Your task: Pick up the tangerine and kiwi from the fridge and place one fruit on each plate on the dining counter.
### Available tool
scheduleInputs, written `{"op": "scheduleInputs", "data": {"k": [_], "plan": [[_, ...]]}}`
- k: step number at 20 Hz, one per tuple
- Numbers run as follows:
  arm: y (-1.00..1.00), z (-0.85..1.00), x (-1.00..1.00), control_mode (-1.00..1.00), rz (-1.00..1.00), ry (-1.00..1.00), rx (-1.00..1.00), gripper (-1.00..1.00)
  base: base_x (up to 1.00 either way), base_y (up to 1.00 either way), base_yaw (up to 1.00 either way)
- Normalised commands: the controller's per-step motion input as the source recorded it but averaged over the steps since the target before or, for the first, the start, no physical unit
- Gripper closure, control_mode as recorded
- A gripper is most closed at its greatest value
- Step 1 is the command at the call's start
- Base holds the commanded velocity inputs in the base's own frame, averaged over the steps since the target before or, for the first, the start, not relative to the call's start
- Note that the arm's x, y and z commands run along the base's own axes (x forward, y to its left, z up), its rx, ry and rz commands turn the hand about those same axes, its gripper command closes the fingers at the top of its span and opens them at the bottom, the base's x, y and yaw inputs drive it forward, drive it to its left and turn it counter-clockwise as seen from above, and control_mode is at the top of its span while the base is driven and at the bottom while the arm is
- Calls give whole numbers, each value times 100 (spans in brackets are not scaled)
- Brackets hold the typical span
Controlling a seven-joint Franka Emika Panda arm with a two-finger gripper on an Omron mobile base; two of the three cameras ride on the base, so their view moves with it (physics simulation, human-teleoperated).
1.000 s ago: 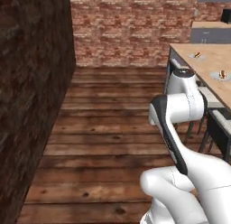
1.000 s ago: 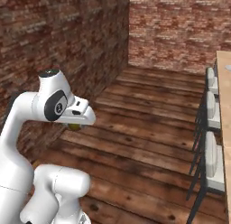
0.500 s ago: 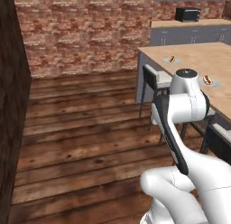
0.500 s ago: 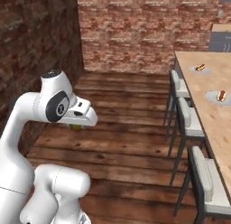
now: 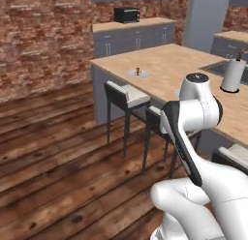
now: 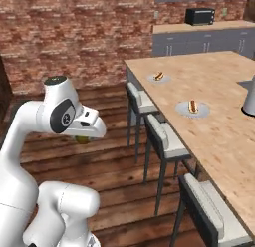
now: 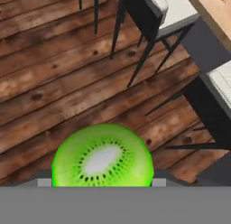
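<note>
Hand view looks down at the kiwi [image 7: 103,156], a bright green cut face with a pale middle and black seeds, turned toward the camera. The pincer is clenched on the kiwi, which sits between its tips at the bottom of the view. I cannot tell which way its long side runs. Under it is the wood floor [image 7: 54,78], wide and bare. Dark stools [image 7: 169,20] with pale seats stand off to the upper right, apart from the fruit. In the right base view the pincer [image 6: 83,138] hangs under the arm's head, over open floor, with a bit of green showing. The dining counter [image 6: 224,121] is well to the right, its long edge lined with stools. Two plates [image 6: 192,109] lie near that edge, each with a sausage bun [image 6: 192,106] on it. A brick wall [image 6: 74,37] closes the far side.
</note>
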Motion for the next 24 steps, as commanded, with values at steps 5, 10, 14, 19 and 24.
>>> {"op": "scheduleInputs", "data": {"k": [5,10,14,19,24], "plan": [[0,0,0,100,0,0,0,100,46,32,-77],[0,0,0,100,0,0,0,100,49,32,-83],[0,0,0,100,0,0,0,100,57,70,-61],[0,0,0,100,0,0,0,100,42,77,-61],[0,0,0,100,0,0,0,100,22,97,-46]]}}
